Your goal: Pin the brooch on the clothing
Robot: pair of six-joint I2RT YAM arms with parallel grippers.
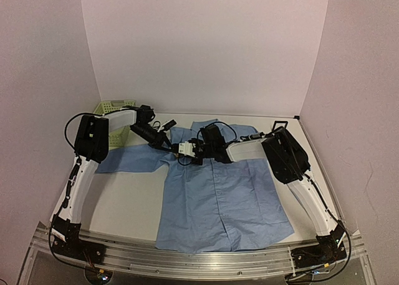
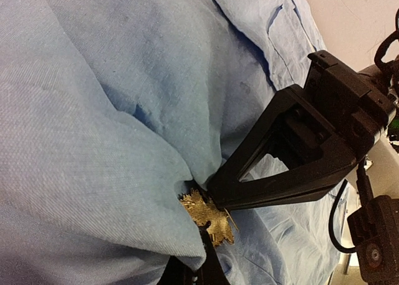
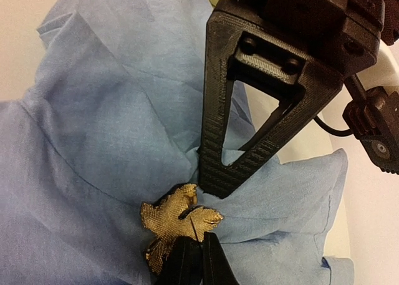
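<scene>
The clothing, a light blue shirt (image 1: 218,198), lies spread on the table with its collar to the back. Both arms meet over its right shoulder. The brooch (image 3: 168,219) is a small golden leaf-shaped piece of mesh lying against a bunched fold of the shirt (image 3: 112,129). My right gripper (image 3: 201,238) is slightly open at the brooch's near edge, and a thin pin runs in between its fingertips. My left gripper (image 3: 215,188) is shut on the fold just beside the brooch. In the left wrist view the fabric (image 2: 93,141) drapes over my left gripper (image 2: 204,247), with the brooch (image 2: 209,215) at its tip.
A pale green basket (image 1: 115,107) stands at the back left, behind the left arm. A small black square frame (image 1: 280,123) lies at the back right. White walls close in the table on three sides.
</scene>
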